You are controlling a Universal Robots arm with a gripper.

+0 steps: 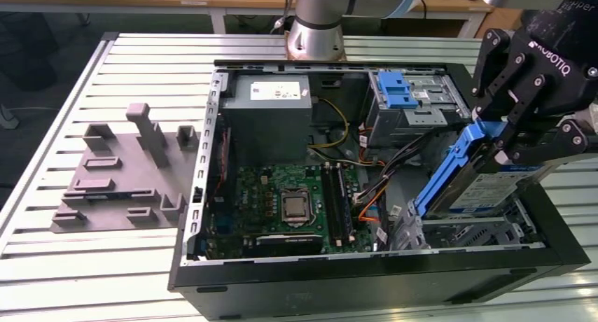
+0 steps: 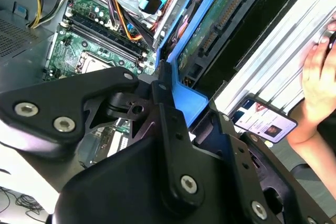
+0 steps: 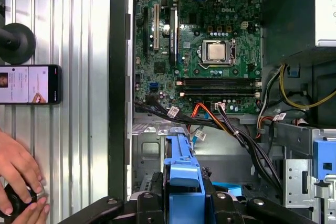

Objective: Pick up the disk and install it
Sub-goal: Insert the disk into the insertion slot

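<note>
**A:** Nearest in the exterior view, what is the arm doing at the open computer case (image 1: 374, 280)?

**B:** The end effector (image 1: 509, 136) has its fingers closed on the blue carrier frame of the disk (image 1: 477, 185), gripping the top edge. The disk hangs tilted, its lower end already down inside the drive cage (image 1: 467, 234) at the case's near corner on the exterior view's right.

**A:** Why held at a slant?

**B:** It looks like an angle chosen so the disk can drop into the bay; the label side faces up and outward. In the second wrist view the frame (image 2: 184, 98) sits clamped between the black fingers (image 2: 173, 124), with the disk's connector edge pointing away from them.

**A:** Anything crowding it?

**B:** A bundle of black and orange cables (image 3: 210, 121) runs across just beyond the cage, between it and the motherboard (image 1: 290, 203). They seem the likeliest thing to snag.

**A:** And farther off?

**B:** The grey power supply (image 1: 271, 101) sits at the far side, with a blue ribbed latch (image 1: 397, 91) on the far bay. On the surface (image 1: 56, 98), well apart on the exterior view's left, lies a grey fixture plate (image 1: 122, 175). In the first wrist view a person's hand (image 3: 18, 169) rests beside a phone (image 3: 29, 84) outside the case.
</note>
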